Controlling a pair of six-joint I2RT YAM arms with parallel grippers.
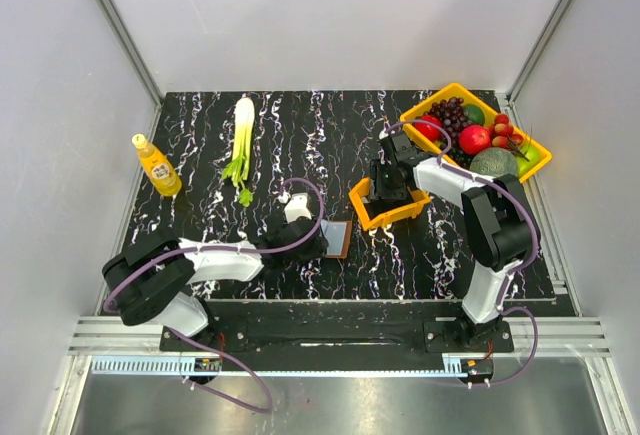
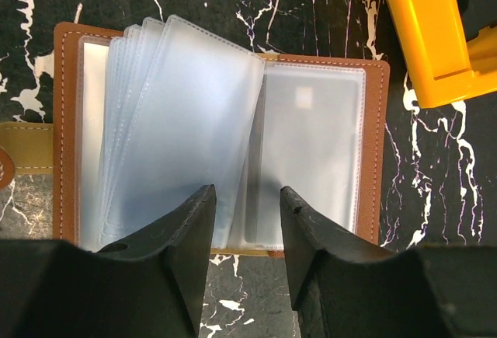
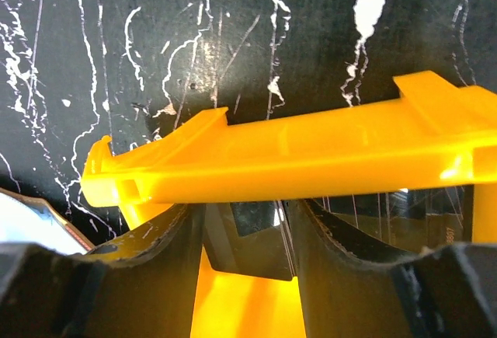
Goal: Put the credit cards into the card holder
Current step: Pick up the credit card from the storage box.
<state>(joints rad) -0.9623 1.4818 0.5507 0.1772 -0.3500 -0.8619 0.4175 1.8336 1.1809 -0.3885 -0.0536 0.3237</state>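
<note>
Open brown leather-like card holder (image 2: 377,144) lies under left gripper (image 2: 247,198), jaws parted, empty. Just right, small orange plastic bin (image 3: 311,151); right gripper (image 3: 245,221) dips in it, cannot tell if grasping.

Yellow bottle (image 1: 156,165); celery (image 1: 241,145); orange bin (image 1: 392,218); fruit basket (image 1: 430,101)

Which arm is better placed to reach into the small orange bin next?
Right: the right gripper sits at the small orange bin, dipped inside its rim; the left gripper hangs over the open card holder.
</note>
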